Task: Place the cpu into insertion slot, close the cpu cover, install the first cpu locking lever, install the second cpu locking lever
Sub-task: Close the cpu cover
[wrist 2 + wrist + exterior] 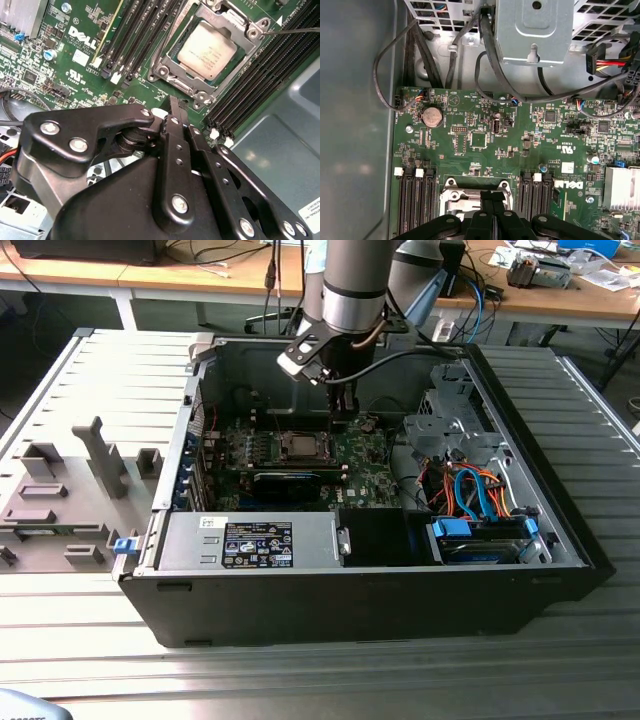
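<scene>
The cpu (206, 51) in the insertion slot (175, 53)

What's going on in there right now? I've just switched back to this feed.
The arm's gripper hangs shut and empty over the green motherboard, just beside the insertion slot. The cpu already sits in the slot, and the cpu cover appears to lie flat around it. In the second wrist view a thin lever rod juts out from one corner of the socket. I cannot tell whether either locking lever is latched.
</scene>
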`<state>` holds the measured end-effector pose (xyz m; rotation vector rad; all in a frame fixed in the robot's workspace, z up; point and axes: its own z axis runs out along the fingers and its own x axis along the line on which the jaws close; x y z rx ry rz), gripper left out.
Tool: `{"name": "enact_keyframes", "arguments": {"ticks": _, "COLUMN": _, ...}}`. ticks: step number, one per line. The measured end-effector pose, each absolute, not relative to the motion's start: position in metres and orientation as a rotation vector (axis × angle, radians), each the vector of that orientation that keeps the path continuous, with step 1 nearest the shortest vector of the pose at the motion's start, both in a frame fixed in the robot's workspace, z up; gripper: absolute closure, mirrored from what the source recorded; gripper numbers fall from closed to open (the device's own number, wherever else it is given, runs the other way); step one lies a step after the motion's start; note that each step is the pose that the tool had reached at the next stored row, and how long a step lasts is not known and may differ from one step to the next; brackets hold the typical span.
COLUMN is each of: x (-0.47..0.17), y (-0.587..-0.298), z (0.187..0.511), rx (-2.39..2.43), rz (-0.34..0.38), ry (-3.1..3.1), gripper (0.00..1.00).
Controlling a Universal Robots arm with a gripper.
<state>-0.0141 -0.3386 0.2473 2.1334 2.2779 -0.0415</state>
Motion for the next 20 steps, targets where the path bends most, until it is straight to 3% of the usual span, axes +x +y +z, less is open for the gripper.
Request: {"name": "enact_keyframes", "arguments": {"ticks": 20, "x": -0.0208, "y": -0.3386, "z": 0.2453, "rx": 2.133, "rz": -0.042, "ry": 2.278, "gripper": 0.89}}
